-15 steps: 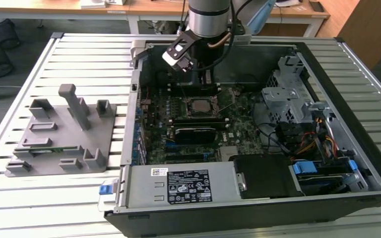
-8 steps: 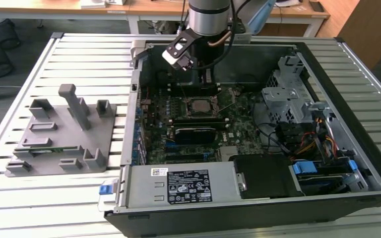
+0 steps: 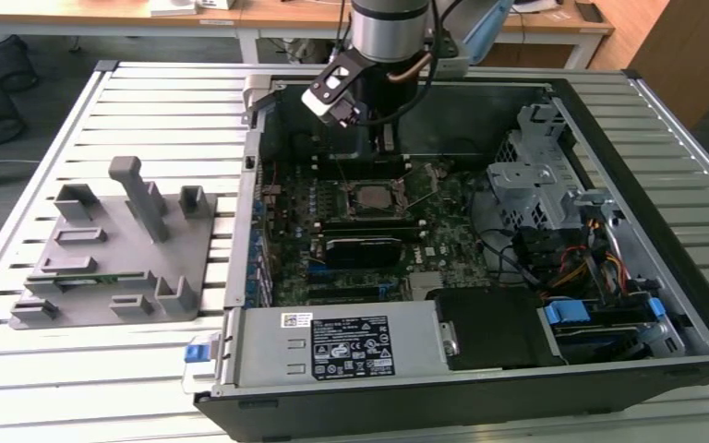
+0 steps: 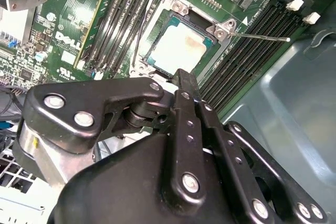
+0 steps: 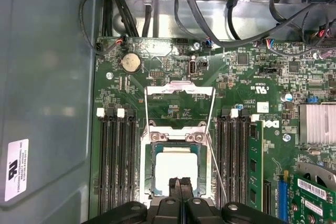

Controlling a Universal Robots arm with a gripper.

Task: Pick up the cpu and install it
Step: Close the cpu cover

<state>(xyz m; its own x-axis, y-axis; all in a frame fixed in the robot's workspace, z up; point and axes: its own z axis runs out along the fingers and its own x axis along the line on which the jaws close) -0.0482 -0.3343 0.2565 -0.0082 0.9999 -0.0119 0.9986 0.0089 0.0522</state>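
Exterior view's left: grey fixture (image 3: 108, 258) on the slatted worktop (image 3: 145, 92), well apart from the action. Middle: open PC case (image 3: 453, 406), with the cpu (image 5: 176, 165) sitting in the board's socket (image 5: 147, 182), not in the hand (image 5: 179, 183).

Hand is fully closed, fingers pressed together with nothing between them. It hovers over the cpu's near edge; can't tell if it touches.

My read: pick and place are done and we're at the seating/locking stage. Load plate (image 5: 179, 88) is swung up and the wire lever (image 5: 216, 171) is loose beside the socket, so nothing is clamped yet. What's left calls for the chip to stay level and unshifted in its frame.

Orientation: cpu lies flat, pale metal top up, edges square with the socket and the memory slots. It's square, so there's no real long axis.

Exterior view's right: drive cage (image 3: 534, 175) and cabling, clear of the hand.
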